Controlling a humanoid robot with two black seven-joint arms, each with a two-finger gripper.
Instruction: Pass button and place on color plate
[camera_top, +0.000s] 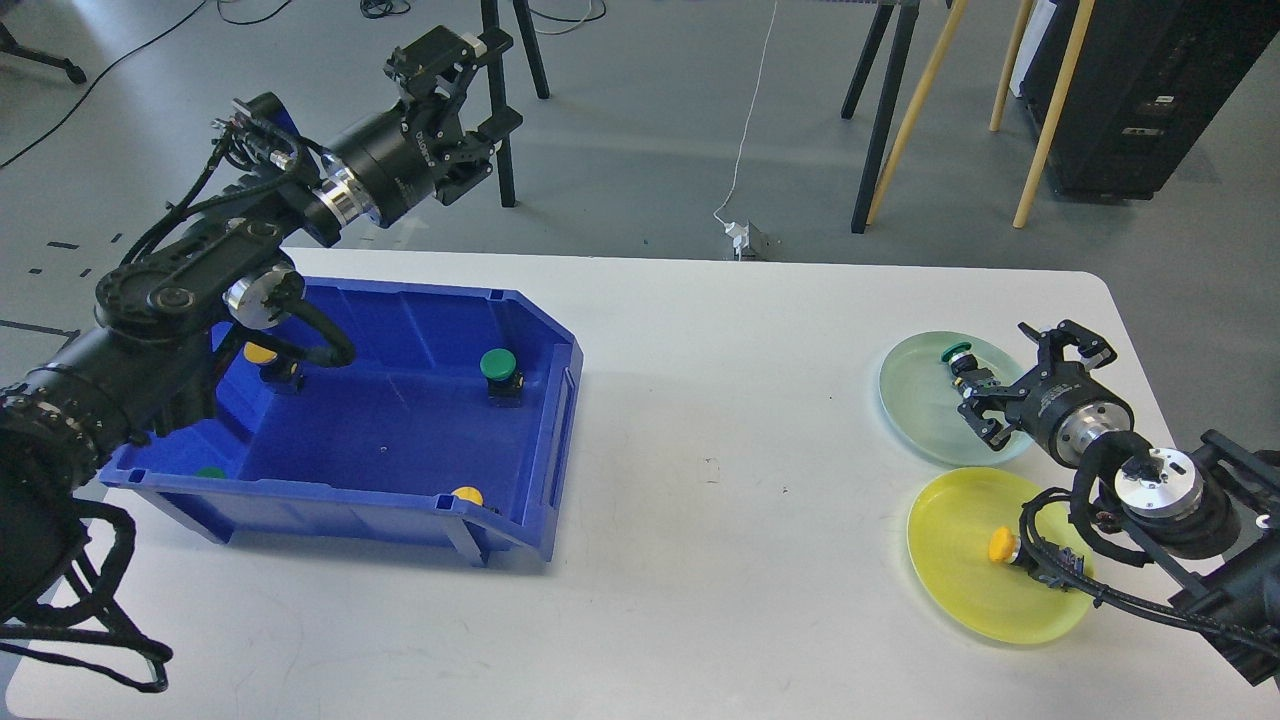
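Observation:
A green button (957, 356) lies on its side on the pale green plate (915, 400) at the right of the table. My right gripper (997, 370) is low over that plate, jaws spread, with the button's black body between its fingertips and the green cap sticking out past them. My left gripper (487, 85) is open and empty, raised beyond the table's back edge, above the blue bin (560, 400). A yellow plate (960, 600) in front of the green one holds a yellow button (1003, 545).
The blue bin at the left holds a green button (498, 365), a yellow button (262, 355), another yellow one (467, 495) and a green one (210, 472) by its front wall. Stand legs and wooden poles rise behind the table.

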